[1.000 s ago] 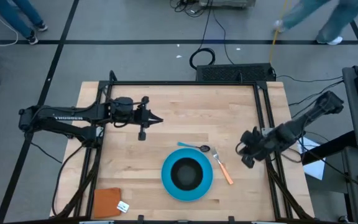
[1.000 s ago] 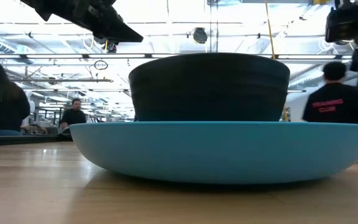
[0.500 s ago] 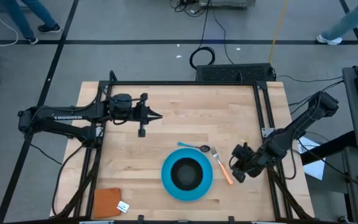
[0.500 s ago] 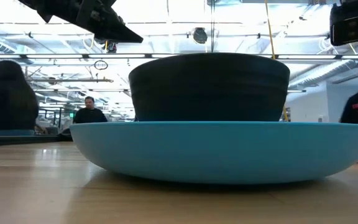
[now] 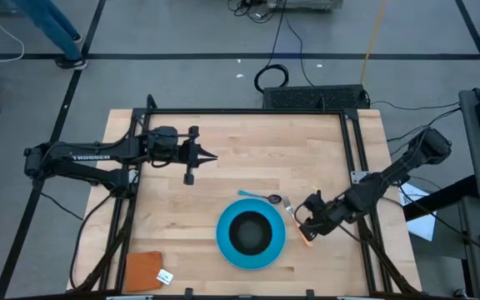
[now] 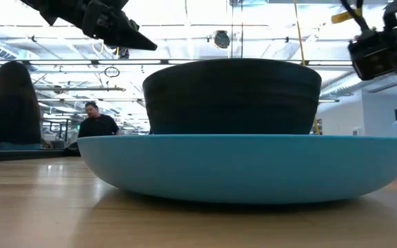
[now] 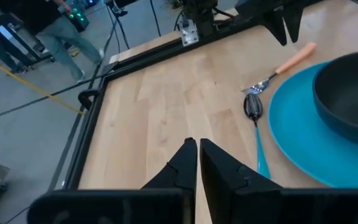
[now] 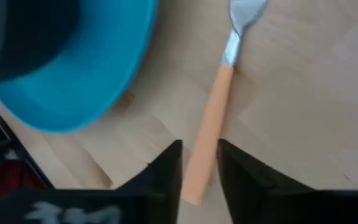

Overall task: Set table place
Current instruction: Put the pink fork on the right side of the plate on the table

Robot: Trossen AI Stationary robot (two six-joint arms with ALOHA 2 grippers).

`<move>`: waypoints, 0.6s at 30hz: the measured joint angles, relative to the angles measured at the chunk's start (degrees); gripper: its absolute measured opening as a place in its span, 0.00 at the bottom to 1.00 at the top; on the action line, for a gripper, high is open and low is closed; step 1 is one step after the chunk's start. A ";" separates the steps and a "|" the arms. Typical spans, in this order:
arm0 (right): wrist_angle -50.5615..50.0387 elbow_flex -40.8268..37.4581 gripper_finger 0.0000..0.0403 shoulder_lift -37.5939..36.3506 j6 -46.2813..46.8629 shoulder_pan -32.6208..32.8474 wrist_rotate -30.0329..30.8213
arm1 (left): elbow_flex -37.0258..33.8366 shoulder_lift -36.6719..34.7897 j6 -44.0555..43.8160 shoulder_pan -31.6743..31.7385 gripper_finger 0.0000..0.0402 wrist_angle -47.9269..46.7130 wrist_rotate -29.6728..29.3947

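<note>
The blue plate (image 5: 226,243) lies near the table's front centre with the black bowl (image 5: 250,232) sitting in it. The teal-handled spoon (image 5: 261,197) lies flat just beyond the plate. The orange-handled fork (image 5: 293,213) lies flat to the plate's right. My right gripper (image 8: 199,165) is low over the fork and open. One finger stands on either side of the handle's free end (image 8: 197,177). My left gripper (image 5: 211,158) hangs shut above the table's left-centre and holds nothing. My right gripper comes slanting down from the table's right, its fingers (image 8: 166,168) pointing steeply down above the fork's orange handle (image 8: 213,112), which rests flat on the table.
A brown-orange square with a white tag (image 5: 146,271) lies at the front left corner. A black frame rail (image 5: 248,112) runs along the table's edges. Bare wood lies between my left gripper and the plate. People move in the room beyond.
My right gripper has moved from the right-hand rail toward the table's left and down, ending over the fork's handle. Fork, spoon, plate and bowl lie as before.
</note>
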 joint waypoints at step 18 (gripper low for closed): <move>3.34 -0.02 0.32 7.79 -3.80 -5.86 -7.43 | 0.00 0.00 1.49 0.00 0.06 -2.04 0.02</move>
